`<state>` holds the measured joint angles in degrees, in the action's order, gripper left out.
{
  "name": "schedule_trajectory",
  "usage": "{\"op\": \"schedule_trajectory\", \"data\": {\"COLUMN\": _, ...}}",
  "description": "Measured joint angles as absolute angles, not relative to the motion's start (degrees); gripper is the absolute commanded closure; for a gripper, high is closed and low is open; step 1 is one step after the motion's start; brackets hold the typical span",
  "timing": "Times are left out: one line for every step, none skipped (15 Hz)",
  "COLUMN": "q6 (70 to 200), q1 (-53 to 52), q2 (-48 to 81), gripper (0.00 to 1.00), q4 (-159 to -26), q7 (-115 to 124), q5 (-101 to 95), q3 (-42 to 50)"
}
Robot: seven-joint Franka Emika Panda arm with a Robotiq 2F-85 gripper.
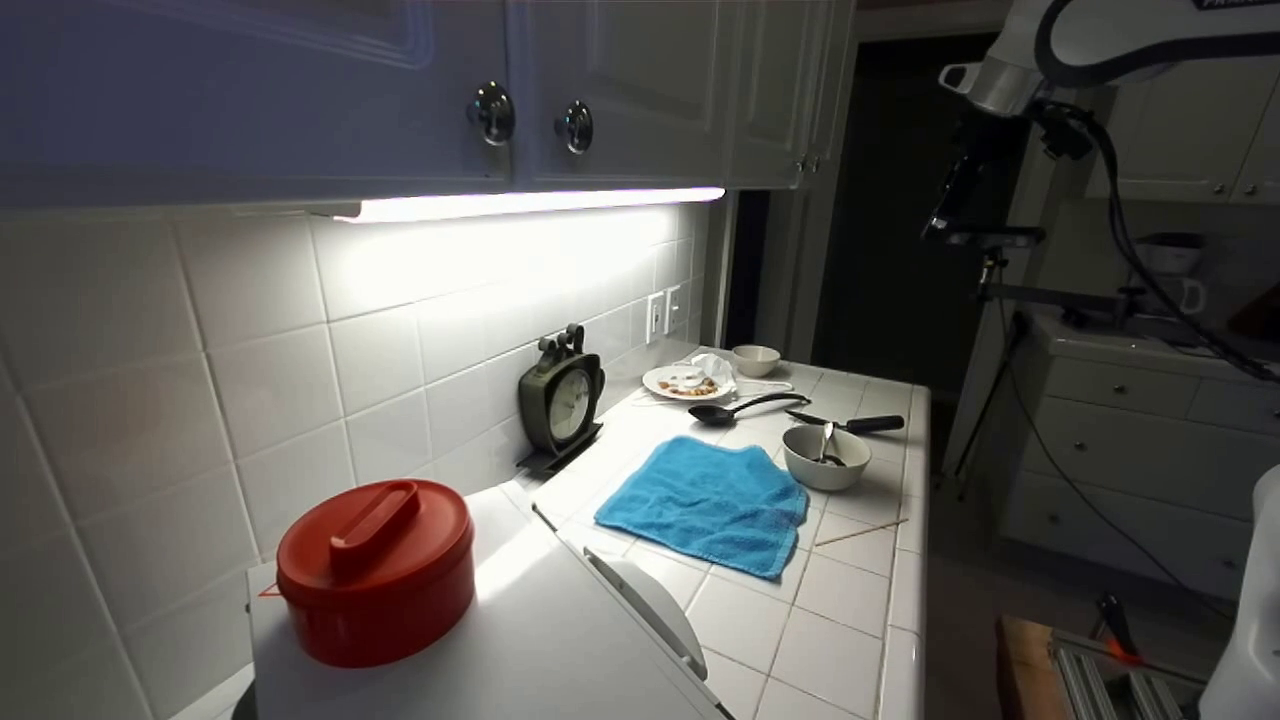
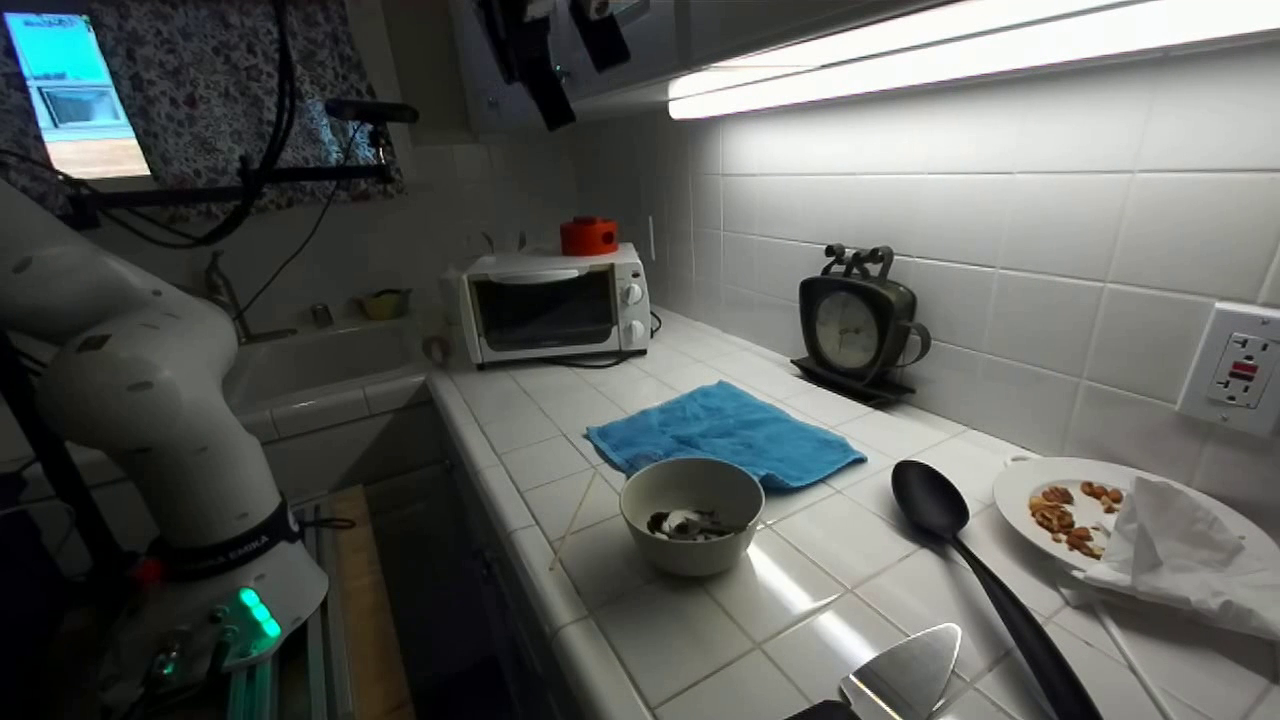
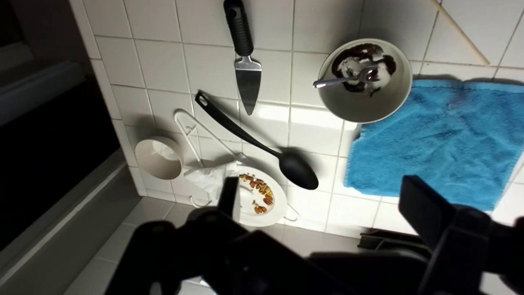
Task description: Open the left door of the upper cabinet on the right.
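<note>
Notably, only an exterior view shows the left door (image 1: 768,95) of the upper cabinet (image 1: 812,80), closed, beyond the light tube (image 1: 540,203), with free space between cabinet edge and gripper (image 3: 321,194) (jaws wide apart, per the wrist view).

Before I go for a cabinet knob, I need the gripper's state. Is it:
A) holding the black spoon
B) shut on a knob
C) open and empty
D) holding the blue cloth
C: in the wrist view the gripper has its fingers wide apart, with nothing between them.
</note>
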<state>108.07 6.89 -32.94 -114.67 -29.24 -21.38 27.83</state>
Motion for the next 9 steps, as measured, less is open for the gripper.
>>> {"op": "schedule_trajectory", "data": {"q6": 109.8, "q1": 6.78, "q2": -31.72, "gripper": 0.0, "q4": -112.99, "q7": -30.51, "q5": -19.63, "q3": 29.31}}
{"op": "schedule_trajectory", "data": {"q6": 111.94, "q1": 6.58, "q2": -30.38, "gripper": 0.0, "q4": -111.25, "q7": -31.9, "q5": -17.62, "q3": 30.64}}
{"op": "schedule_trajectory", "data": {"q6": 114.0, "q1": 6.38, "q2": -28.99, "gripper": 0.0, "q4": -109.57, "q7": -33.15, "q5": -15.64, "q3": 31.68}}
{"op": "schedule_trajectory", "data": {"q6": 115.77, "q1": 6.18, "q2": -27.46, "gripper": 0.0, "q4": -107.82, "q7": -34.29, "q5": -13.72, "q3": 32.48}}
{"op": "schedule_trajectory", "data": {"q6": 117.26, "q1": 5.94, "q2": -25.8, "gripper": 0.0, "q4": -106.01, "q7": -35.22, "q5": -11.8, "q3": 33.19}}
{"op": "schedule_trajectory", "data": {"q6": 118.46, "q1": 5.69, "q2": -23.91, "gripper": 0.0, "q4": -103.98, "q7": -35.9, "q5": -9.75, "q3": 33.9}}
{"op": "schedule_trajectory", "data": {"q6": 119.23, "q1": 5.58, "q2": -22.08, "gripper": 0.0, "q4": -102.02, "q7": -36.28, "q5": -7.65, "q3": 34.53}}
{"op": "schedule_trajectory", "data": {"q6": 119.6, "q1": 5.52, "q2": -20.05, "gripper": 0.0, "q4": -99.81, "q7": -36.52, "q5": -5.07, "q3": 35.27}}
{"op": "schedule_trajectory", "data": {"q6": 119.63, "q1": 5.49, "q2": -17.92, "gripper": 0.0, "q4": -97.38, "q7": -36.76, "q5": -2.02, "q3": 36.13}}
